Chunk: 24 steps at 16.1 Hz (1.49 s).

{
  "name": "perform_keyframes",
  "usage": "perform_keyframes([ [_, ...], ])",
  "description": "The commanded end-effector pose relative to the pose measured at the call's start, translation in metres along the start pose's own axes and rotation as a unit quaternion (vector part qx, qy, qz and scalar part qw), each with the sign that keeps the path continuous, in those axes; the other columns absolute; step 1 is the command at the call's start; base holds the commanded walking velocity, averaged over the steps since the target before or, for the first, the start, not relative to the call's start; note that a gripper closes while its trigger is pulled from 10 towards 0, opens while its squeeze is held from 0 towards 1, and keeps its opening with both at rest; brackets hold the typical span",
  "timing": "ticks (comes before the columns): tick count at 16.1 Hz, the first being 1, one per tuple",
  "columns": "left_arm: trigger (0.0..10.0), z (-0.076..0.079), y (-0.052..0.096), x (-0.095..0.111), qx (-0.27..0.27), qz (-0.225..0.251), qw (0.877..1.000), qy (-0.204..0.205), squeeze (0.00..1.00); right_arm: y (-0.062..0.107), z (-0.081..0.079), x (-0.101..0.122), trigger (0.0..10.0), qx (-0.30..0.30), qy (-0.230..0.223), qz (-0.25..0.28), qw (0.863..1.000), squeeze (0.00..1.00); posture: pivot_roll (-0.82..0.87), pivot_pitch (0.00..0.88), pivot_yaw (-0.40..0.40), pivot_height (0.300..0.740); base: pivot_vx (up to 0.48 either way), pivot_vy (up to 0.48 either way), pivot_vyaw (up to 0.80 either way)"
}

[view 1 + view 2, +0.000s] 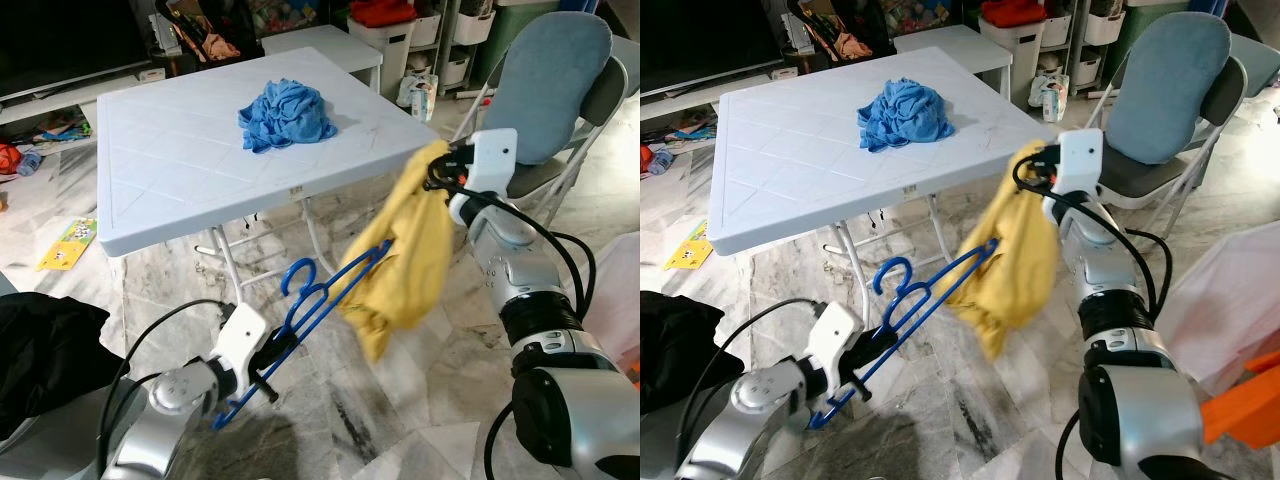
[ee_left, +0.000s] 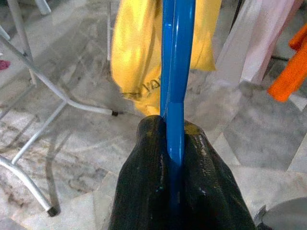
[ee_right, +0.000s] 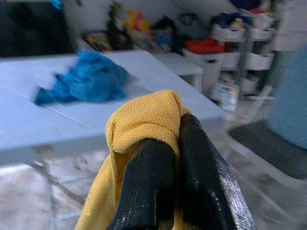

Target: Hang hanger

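Left claw (image 1: 268, 362) clamped tight on the lower bar of the blue hanger (image 1: 305, 310), hook end up and free, far arm poked ahead in front of the yellow shirt (image 1: 405, 255). Right claw (image 1: 436, 170) pinched shut on the shirt's top, holding it up so it drapes open below. Beyond both, a white table (image 1: 160, 190) with a blue cloth (image 1: 287, 113); past the right claw, a grey chair (image 1: 555, 90).
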<state>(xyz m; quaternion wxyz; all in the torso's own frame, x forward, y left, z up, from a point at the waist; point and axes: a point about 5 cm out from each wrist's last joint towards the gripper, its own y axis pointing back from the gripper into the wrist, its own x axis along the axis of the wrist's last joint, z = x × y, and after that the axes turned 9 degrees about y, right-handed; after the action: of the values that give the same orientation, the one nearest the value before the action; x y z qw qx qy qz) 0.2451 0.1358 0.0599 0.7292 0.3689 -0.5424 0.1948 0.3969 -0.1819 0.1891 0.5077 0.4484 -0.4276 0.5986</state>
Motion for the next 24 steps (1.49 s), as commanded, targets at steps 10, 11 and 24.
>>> perform_keyframes([
  [10, 10.0, -0.014, 0.014, 0.032, 0.223, 0.16, 0.959, 0.063, 0.0, 0.013, -0.007, -0.026, 10.0, 0.022, -0.016, -0.025, 0.999, 0.0, -0.09, 0.0, 0.028, 0.74, 0.0, 0.0, 0.0],
  [11, 10.0, -0.014, 0.015, 0.033, 0.249, 0.17, 0.952, 0.06, 0.0, 0.016, -0.011, -0.024, 10.0, 0.036, -0.011, -0.008, 0.999, 0.0, -0.09, 0.0, 0.03, 0.74, 0.0, 0.0, 0.0],
  [24, 10.0, -0.023, 0.017, 0.053, 0.353, 0.225, 0.905, 0.075, 0.0, 0.035, -0.054, -0.002, 10.0, 0.148, -0.082, 0.066, 0.983, 0.0, -0.06, 0.0, 0.035, 0.74, 0.019, 0.0, 0.16],
])
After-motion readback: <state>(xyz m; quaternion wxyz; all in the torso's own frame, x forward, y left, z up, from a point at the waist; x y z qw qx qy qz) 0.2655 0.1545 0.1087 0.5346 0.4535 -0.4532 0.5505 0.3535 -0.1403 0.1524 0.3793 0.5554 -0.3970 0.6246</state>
